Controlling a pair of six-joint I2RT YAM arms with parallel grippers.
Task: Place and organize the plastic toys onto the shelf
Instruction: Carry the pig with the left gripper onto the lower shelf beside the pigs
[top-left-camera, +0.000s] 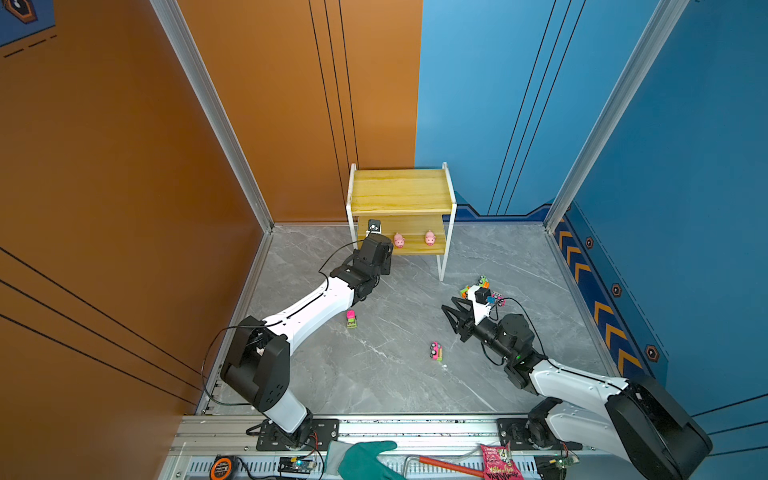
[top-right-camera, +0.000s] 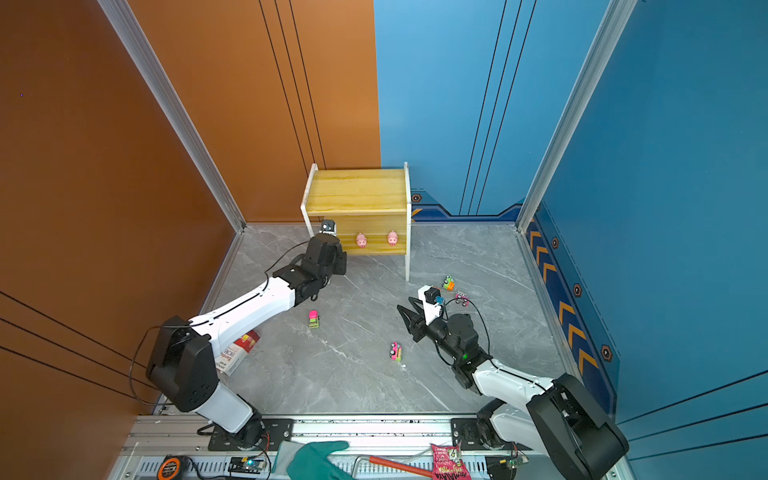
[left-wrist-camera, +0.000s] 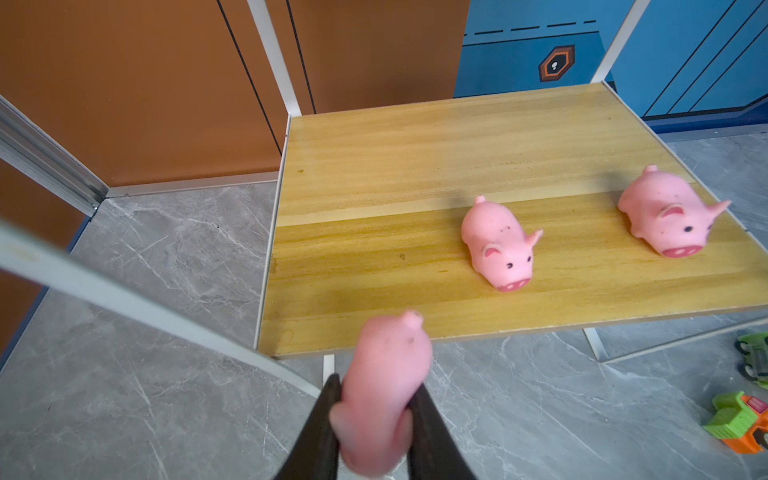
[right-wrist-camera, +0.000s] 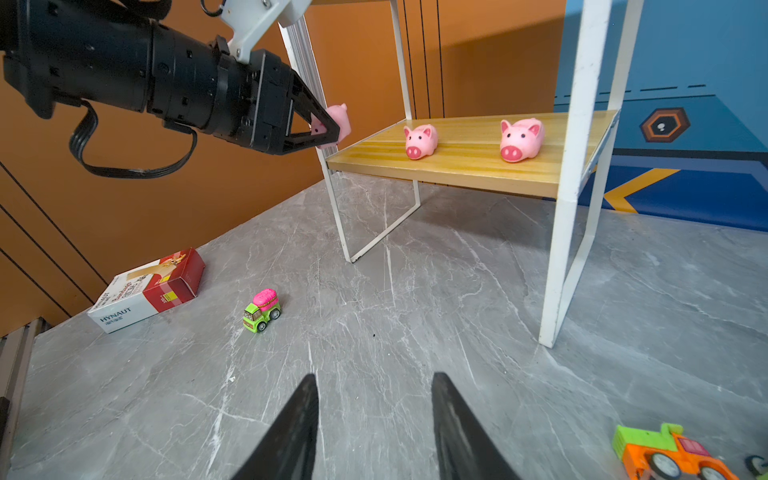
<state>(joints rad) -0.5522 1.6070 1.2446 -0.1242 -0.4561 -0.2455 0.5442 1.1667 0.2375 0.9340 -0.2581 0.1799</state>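
1. Grasping a small pink pig figure (left-wrist-camera: 386, 374) in the left black two-finger gripper (left-wrist-camera: 376, 384), fingers pinched tight on its body.
2. Hanging just off the near-left corner of the lower board of the white-framed two-tier shelf (left-wrist-camera: 374, 166), slightly above it; cannot tell whether already over the edge.
3. Calls for a short push far and slightly right, onto free yellowish board left of two matching pink pigs (left-wrist-camera: 498, 245) (left-wrist-camera: 665, 216).
4. Lying long axis near-to-far along the fingers, tail nub seemingly toward the shelf, like the row's near-facing snouts.
5. Hovering open and empty at right, farther off: right black gripper (right-wrist-camera: 374, 380).
6. Waiting on the grey marble-look floor (right-wrist-camera: 374, 270): green-and-pink toy truck (right-wrist-camera: 262, 311).
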